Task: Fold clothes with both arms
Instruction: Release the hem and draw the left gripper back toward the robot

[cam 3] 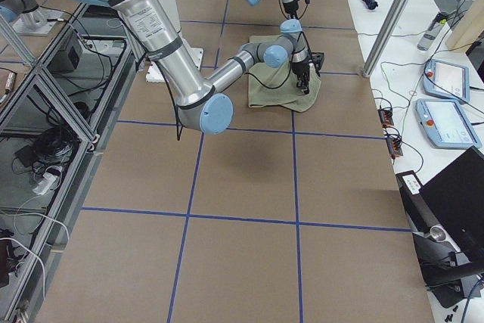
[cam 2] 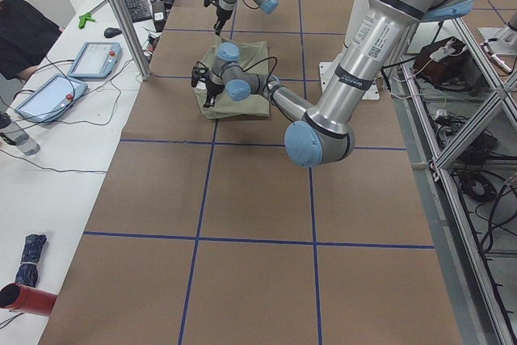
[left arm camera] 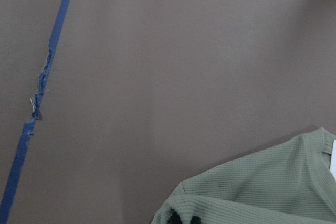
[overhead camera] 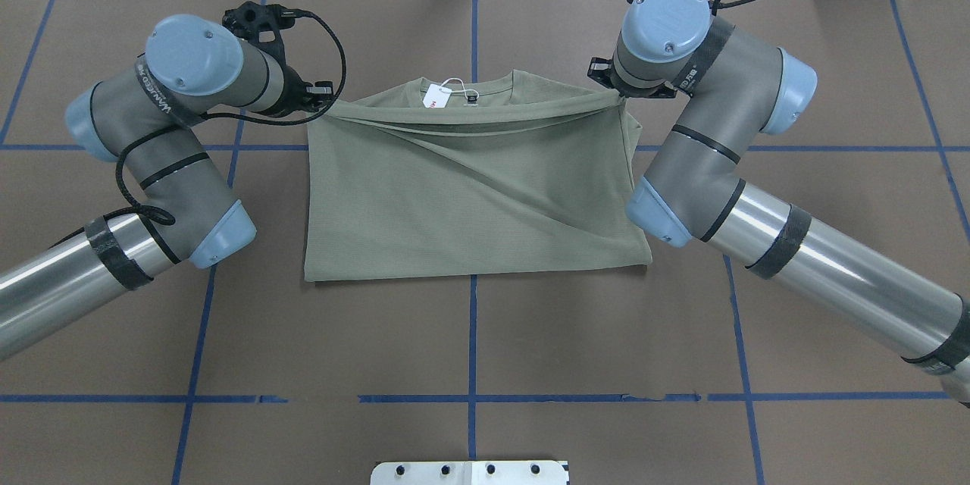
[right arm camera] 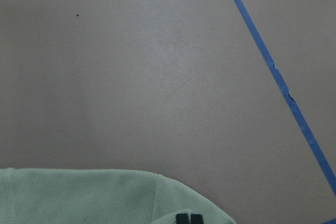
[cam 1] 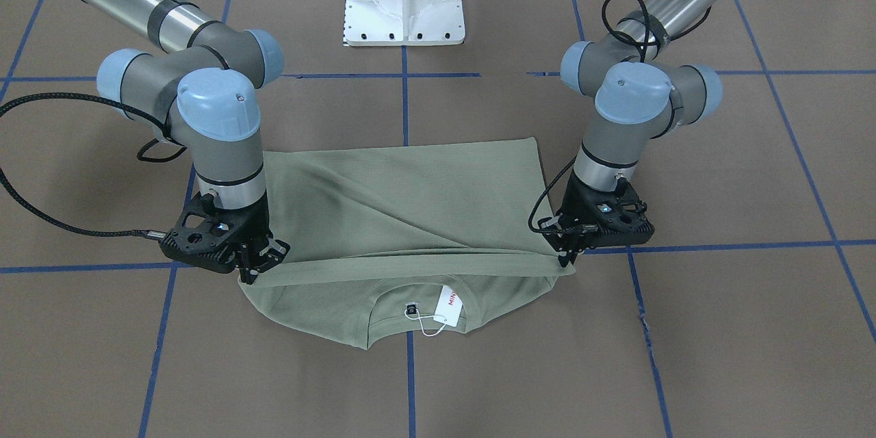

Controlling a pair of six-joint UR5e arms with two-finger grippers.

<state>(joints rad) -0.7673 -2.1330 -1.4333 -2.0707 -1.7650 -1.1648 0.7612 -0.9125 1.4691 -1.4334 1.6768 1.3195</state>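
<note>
The sage-green shirt (cam 1: 410, 205) lies on the brown table, folded over on itself, with its hem edge pulled taut across just short of the collar. The white hang tag (cam 1: 449, 304) and the dark neck label (cam 1: 411, 310) show at the collar. The shirt also shows in the overhead view (overhead camera: 470, 197). My left gripper (cam 1: 567, 260) is shut on one end of the taut hem edge; it also shows in the overhead view (overhead camera: 317, 107). My right gripper (cam 1: 250, 277) is shut on the other end, and shows overhead (overhead camera: 620, 95). Both wrist views show green cloth at the fingertips.
The white pedestal base (cam 1: 404, 0) stands at the robot's side of the table. Blue tape lines (cam 1: 405, 102) cross the brown surface. Operators' tablets (cam 2: 93, 58) and an aluminium post (cam 2: 121, 14) stand past the far edge.
</note>
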